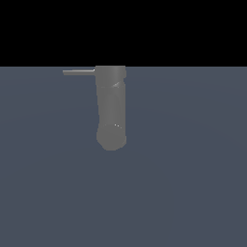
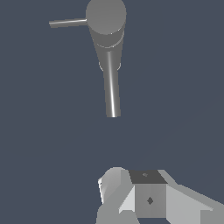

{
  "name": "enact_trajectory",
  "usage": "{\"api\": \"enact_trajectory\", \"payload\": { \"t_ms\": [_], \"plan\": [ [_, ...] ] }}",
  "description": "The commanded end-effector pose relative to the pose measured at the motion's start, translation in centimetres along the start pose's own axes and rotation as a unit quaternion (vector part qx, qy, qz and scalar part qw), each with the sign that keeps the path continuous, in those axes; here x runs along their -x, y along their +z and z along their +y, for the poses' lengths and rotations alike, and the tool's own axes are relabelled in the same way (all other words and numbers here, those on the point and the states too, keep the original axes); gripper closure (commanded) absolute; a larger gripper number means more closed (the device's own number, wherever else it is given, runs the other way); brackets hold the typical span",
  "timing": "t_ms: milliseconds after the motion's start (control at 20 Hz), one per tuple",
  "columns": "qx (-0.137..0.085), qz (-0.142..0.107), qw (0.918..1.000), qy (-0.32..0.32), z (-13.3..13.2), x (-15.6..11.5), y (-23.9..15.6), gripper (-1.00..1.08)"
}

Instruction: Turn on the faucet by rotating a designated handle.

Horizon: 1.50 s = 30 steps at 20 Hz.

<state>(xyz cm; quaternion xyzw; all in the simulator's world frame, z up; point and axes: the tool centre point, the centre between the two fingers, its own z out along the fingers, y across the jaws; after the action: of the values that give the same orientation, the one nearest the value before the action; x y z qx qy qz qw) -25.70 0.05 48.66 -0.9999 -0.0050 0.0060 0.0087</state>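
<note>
The faucet (image 1: 111,106) is a thick matte grey column with a rounded lower end in the exterior view. Its handle (image 1: 78,72), a thin flat light-grey bar, juts from the column's other end toward the exterior view's left. The wrist view looks down on the faucet (image 2: 106,16), showing its round cap, the handle (image 2: 68,22) sticking out sideways, and a slim spout (image 2: 112,89). My gripper (image 2: 129,192) shows only as white and grey blocks at the frame's edge, well apart from the faucet and touching nothing. Its fingertips are not clearly shown. The exterior view does not show the arm.
A flat dark blue-grey floor (image 1: 193,183) surrounds the faucet on all sides. Above it the exterior view is black background. No other object shows in either view.
</note>
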Motion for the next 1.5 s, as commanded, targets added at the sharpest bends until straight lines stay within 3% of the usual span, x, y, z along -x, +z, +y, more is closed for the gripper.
{"api": "enact_trajectory", "payload": {
  "t_ms": [0,600,1050,1450],
  "plan": [
    [0.000,0.000,1.0000,0.000,0.0,0.0,0.0,1.08],
    [0.016,0.002,0.9998,-0.013,0.1,-1.0,0.2,1.08],
    [0.004,0.001,0.9999,0.012,-0.3,-2.4,0.4,1.08],
    [-0.018,-0.004,0.9974,0.070,-1.2,-5.4,1.1,1.08]
  ]
}}
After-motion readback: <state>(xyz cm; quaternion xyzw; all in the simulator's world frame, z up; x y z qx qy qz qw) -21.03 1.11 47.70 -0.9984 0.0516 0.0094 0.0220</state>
